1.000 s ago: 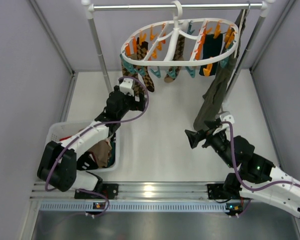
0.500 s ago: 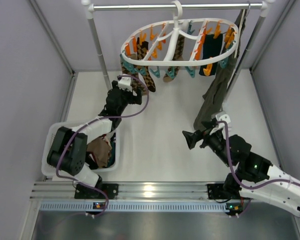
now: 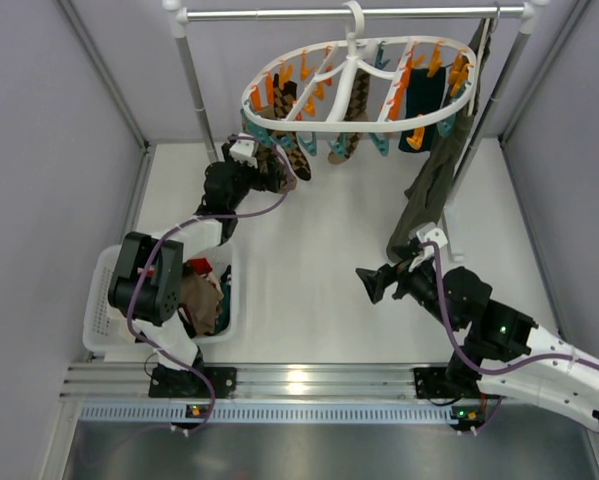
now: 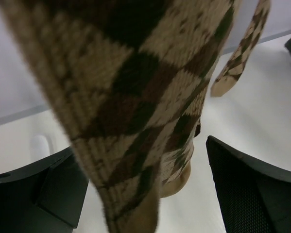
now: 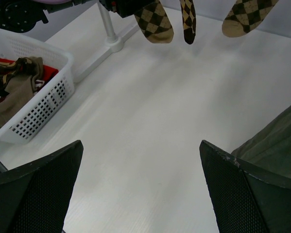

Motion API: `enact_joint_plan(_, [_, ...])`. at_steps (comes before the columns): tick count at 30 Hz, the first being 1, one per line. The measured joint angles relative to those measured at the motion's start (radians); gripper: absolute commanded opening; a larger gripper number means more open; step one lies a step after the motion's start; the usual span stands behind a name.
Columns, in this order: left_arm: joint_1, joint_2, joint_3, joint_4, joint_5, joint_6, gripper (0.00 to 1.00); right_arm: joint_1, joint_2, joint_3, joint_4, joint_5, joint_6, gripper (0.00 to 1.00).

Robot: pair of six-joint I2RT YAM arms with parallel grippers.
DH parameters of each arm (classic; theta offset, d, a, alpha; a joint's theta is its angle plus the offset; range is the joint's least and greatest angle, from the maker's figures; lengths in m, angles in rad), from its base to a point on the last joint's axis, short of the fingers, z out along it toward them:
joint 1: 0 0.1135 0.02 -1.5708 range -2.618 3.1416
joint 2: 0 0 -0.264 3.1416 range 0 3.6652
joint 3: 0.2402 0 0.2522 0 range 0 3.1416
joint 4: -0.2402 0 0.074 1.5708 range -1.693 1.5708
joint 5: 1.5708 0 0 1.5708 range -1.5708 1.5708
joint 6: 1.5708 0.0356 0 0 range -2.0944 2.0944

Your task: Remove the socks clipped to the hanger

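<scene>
Left wrist view | left jaws spread, argyle sock hung between them, not pinched | right jaws spread above tabletop | socks clipped to hanger

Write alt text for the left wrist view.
A brown-and-tan argyle sock hangs close to the camera, inside the open left end effector. A second argyle sock hangs behind at upper right, above the white table.

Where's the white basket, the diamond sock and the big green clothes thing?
white basket [image 5: 38,107]: right wrist view, on its holey side wall.
diamond sock [image 4: 135,97]: left wrist view, on the middle of the sock.
green garment [image 3: 431,195]: top external view, on its hanging middle part.
</scene>
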Motion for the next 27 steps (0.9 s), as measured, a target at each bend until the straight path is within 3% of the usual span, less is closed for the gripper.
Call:
enact_joint_plan(2, [0.000, 0.005, 0.006, 0.022, 0.032, -0.004, 0.86, 0.000, -0.003, 0.000, 0.000, -0.003, 0.000, 0.99])
enact_joint_plan(3, [0.000, 0.008, 0.008, 0.035, 0.046, -0.010, 0.72, 0.000, -0.004, 0.000, 0.000, -0.005, 0.000, 0.99])
enact_joint_plan(4, [0.000, 0.010, 0.008, 0.043, 0.053, -0.014, 0.35, 0.000, -0.005, 0.000, 0.000, -0.006, 0.000, 0.99])
enact_joint_plan(5, [0.000, 0.010, 0.008, 0.047, 0.061, -0.026, 0.17, 0.000, -0.007, 0.000, 0.000, -0.008, 0.000, 0.99])
enact_joint_plan(6, [-0.001, 0.010, 0.008, 0.051, 0.067, -0.033, 0.05, 0.000, -0.008, 0.000, 0.000, -0.009, 0.000, 0.99])
enact_joint_plan(7, [-0.005, 0.010, 0.008, 0.056, 0.067, -0.034, 0.00, 0.000, -0.010, 0.000, 0.000, -0.010, 0.000, 0.99])
enact_joint_plan(14, [-0.122, -0.060, -0.084, 0.091, -0.092, -0.040, 0.00, 0.000, -0.031, 0.000, 0.000, -0.024, 0.000, 1.00])
enact_joint_plan(27, [-0.407, -0.432, -0.340, 0.108, -0.418, -0.087, 0.00, 0.000, -0.103, 0.000, 0.006, -0.068, 0.018, 0.99])
